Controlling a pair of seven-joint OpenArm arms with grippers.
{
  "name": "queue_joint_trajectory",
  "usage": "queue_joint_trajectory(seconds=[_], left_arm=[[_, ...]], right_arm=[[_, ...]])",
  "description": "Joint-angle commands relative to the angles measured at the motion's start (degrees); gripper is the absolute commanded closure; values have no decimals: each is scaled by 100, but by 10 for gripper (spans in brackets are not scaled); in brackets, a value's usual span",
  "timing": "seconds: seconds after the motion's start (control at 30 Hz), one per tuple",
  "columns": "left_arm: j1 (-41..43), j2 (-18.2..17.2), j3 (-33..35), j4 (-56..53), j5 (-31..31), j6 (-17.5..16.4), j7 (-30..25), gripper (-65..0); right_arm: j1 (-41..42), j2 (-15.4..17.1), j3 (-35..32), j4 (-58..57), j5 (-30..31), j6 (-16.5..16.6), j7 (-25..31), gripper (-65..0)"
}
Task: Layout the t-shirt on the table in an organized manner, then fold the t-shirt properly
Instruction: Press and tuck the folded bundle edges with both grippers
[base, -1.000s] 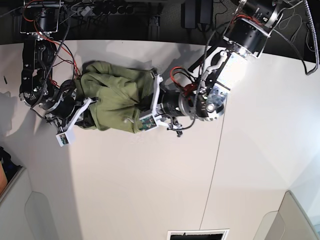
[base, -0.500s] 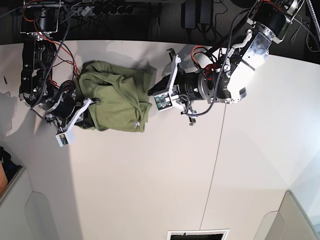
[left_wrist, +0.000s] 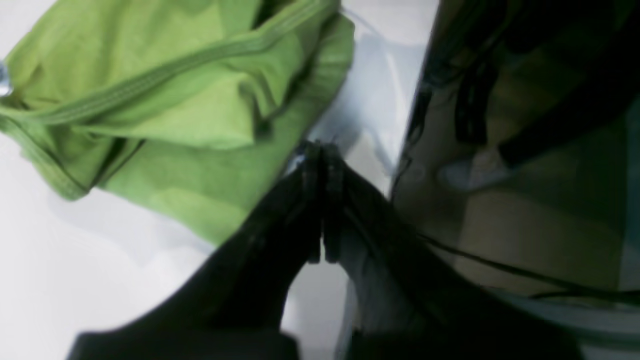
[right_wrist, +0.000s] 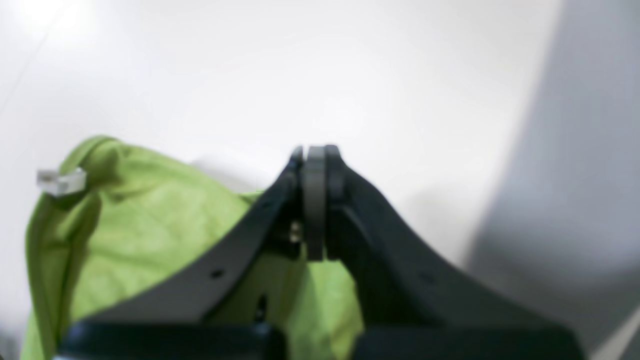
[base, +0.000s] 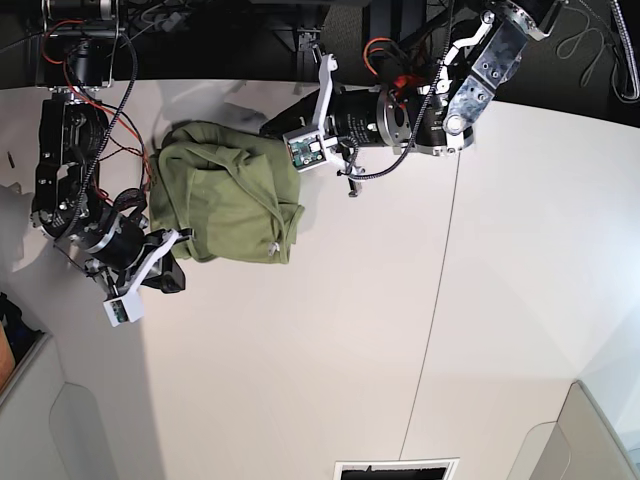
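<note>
Two robot arms built of black and silver metal segments. The left arm (base: 440, 95) has a large round silver joint, bundled black cables and a coil of red wire. The right arm (base: 70, 170) is mostly black, with thin red and black wires running along it. Each wrist carries a white bracket with a small green circuit board. The grippers have matte black, curved fingers (right_wrist: 320, 200).

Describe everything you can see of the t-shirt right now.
The t-shirt is plain olive-green soft cotton, bunched into a rumpled heap, not spread flat. Stitched hems and folds show in the left wrist view, and a small white tag sits near its lower edge. It lies on the white table toward the far left side. The shut left end effector and the shut right end effector are beside it, neither gripping cloth.
</note>
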Motion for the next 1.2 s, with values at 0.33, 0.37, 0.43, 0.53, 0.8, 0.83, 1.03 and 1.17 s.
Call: queue_joint_trajectory(seconds=[0.33,0.37,0.43,0.53,0.8,0.83,1.03,1.17], left_arm=[[-640,334,-162,-1576,-37,-23,-343,0],[-706,334,-258,-1637,-39,-23,-391,0],[-839,334,-498,-1744,-46,-23,-511,0],[-1027,341,-855,-1941,-116,-23,-610,0],[-1631,918,-1119,-2894,-149,-23,-629,0],[-1698,984,-1119,-2994,-118,-23,-629,0],[-1941,938,-1270,-3010,-162,-23,-302,0],[-1939,815,-1733,-2732,-772,-23,114,0]], right_arm=[[68,125,-15,-708,118,256,-55,0],[20,166,-15,-673,284,258,-94,0],[-142,221,-13,-551,518,258,-133,0],[-450,225,-13,-260,750,258,-238,0],[-1300,138,-13,588,1172,260,-275,0],[-1360,92,-15,649,1174,260,-302,0],[-1445,-46,59,901,1023,254,-319,0],[-1445,-46,343,1152,1023,254,-321,0]])
